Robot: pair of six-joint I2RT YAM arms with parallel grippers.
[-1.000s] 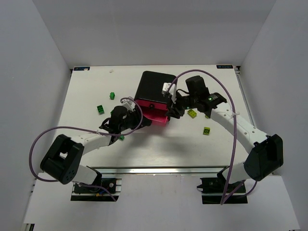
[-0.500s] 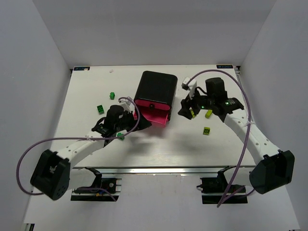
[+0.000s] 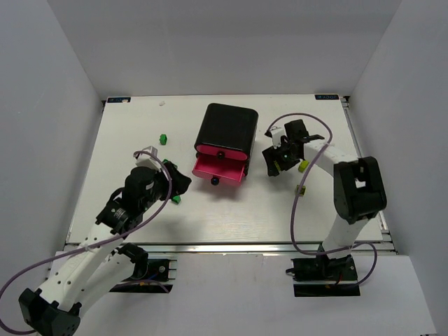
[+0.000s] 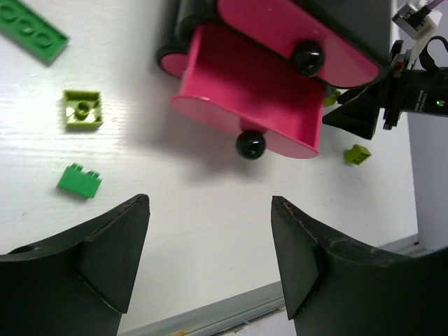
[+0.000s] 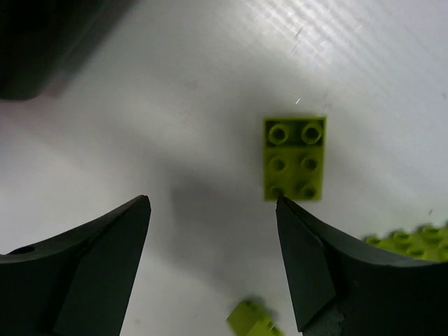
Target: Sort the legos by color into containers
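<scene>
The black drawer casing (image 3: 225, 126) stands mid-table with one pink drawer (image 3: 218, 168) pulled out; in the left wrist view the drawer (image 4: 245, 105) looks empty. My left gripper (image 3: 175, 183) is open and empty, left of the drawer and above bare table (image 4: 210, 206). A dark green brick (image 4: 79, 180), a yellow-green square (image 4: 82, 110) and a green plate (image 4: 31, 31) lie nearby. My right gripper (image 3: 274, 161) is open and empty (image 5: 213, 203), low over the table beside a yellow-green brick (image 5: 294, 157). No purple brick shows.
More yellow-green pieces lie right of the casing (image 3: 303, 166), (image 3: 301, 189), and one small one shows under the right wrist (image 5: 252, 322). A dark green brick (image 3: 163, 138) lies far left. The table's near rail (image 4: 210, 318) shows at the bottom of the left wrist view.
My left gripper has drawn back left and toward the near edge, away from the drawer, which stays open. My right gripper has left the drawer and swung right, down over the yellow-green bricks.
</scene>
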